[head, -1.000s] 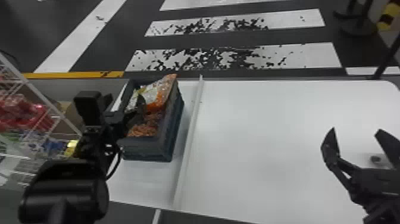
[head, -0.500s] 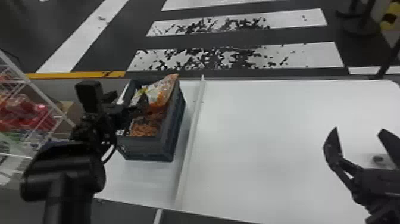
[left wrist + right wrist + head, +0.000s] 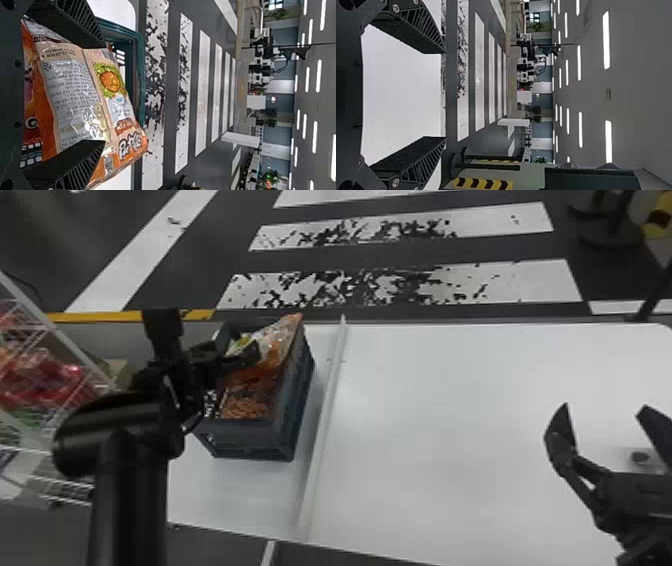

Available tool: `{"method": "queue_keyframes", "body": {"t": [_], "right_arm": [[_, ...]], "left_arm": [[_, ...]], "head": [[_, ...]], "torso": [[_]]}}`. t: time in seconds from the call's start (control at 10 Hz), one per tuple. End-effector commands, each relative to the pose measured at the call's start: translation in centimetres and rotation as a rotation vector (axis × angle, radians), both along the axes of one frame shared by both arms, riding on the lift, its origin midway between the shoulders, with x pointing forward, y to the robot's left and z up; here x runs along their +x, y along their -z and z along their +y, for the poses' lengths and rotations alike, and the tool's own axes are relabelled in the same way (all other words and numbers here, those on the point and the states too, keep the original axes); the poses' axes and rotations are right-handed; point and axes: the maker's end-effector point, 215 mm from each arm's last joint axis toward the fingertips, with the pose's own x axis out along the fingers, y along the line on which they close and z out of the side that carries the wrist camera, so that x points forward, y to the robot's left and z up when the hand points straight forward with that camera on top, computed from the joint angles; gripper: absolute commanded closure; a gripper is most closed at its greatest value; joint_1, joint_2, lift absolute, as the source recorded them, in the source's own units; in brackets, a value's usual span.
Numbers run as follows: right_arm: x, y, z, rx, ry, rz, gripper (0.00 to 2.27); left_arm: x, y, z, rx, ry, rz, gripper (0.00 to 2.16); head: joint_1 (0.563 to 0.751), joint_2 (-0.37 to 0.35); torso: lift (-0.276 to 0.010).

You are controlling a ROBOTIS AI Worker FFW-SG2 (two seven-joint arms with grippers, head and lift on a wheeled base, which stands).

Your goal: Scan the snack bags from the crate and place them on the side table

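Left gripper (image 3: 104, 94)'s open astride the snack bag (image 3: 73, 99) — probably so it can pinch both sides; right gripper (image 3: 444, 95)'s open too.

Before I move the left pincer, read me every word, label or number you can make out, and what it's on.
Orange-and-white glossy plastic snack bag: large slanted lettering, creased, no sure reading.
Same bag: pale panel of fine print, too small to read.
Orange plastic snack bag behind it: partly hidden lettering, no whole word.
Nothing I can quote reliably.
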Motion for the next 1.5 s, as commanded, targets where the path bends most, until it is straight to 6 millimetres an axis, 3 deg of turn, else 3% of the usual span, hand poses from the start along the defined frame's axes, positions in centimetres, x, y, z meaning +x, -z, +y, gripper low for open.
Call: {"method": "queue_keyframes", "body": {"t": [0.0,0.2,0.5,0.7,0.9,1.0,1.2,1.4], "right_arm": [[0.0,0.0,0.0,-0.001,-0.001,0.000,0.11],[0.0,0.0,0.1,0.000,-0.002,0.000,0.11],[0.1,0.0,0.4,-0.001,-0.009,0.000,0.11],[0.2,-0.1,0.6,-0.002,-0.015,-0.003,0.11],[0.3,-0.1,0.9,0.000,-0.020,-0.002,0.11],[0.3,-0.2,0.9,0.000,-0.022,-0.003,0.11],[0.3,-0.1,0.9,0.000,-0.022,0.000,0.11],[0.3,-0.1,1.2,0.002,-0.026,-0.001,0.11]], "left_arm": [[1.5,0.8,-0.2,-0.022,0.006,0.029,0.00],[2.8,2.8,-0.4,-0.060,0.000,0.079,0.00],[3.3,7.8,-0.5,-0.088,0.008,0.209,0.01],[2.7,8.4,-0.9,-0.114,0.075,0.231,0.77],[1.7,8.5,0.0,-0.131,0.037,0.235,2.14],[0.9,8.1,1.1,-0.134,0.021,0.220,2.13],[-0.5,5.3,1.3,-0.121,0.028,0.140,2.13],[-1.4,4.1,1.7,-0.191,0.018,0.095,2.13]], "head": [[0.695,0.231],[0.695,0.224],[0.695,0.221],[0.695,0.216],[0.695,0.218],[0.695,0.230],[0.695,0.247],[0.695,0.255]], "torso": [[-0.050],[-0.050],[-0.050],[-0.050],[-0.050],[-0.050],[-0.050],[-0.050]]}}
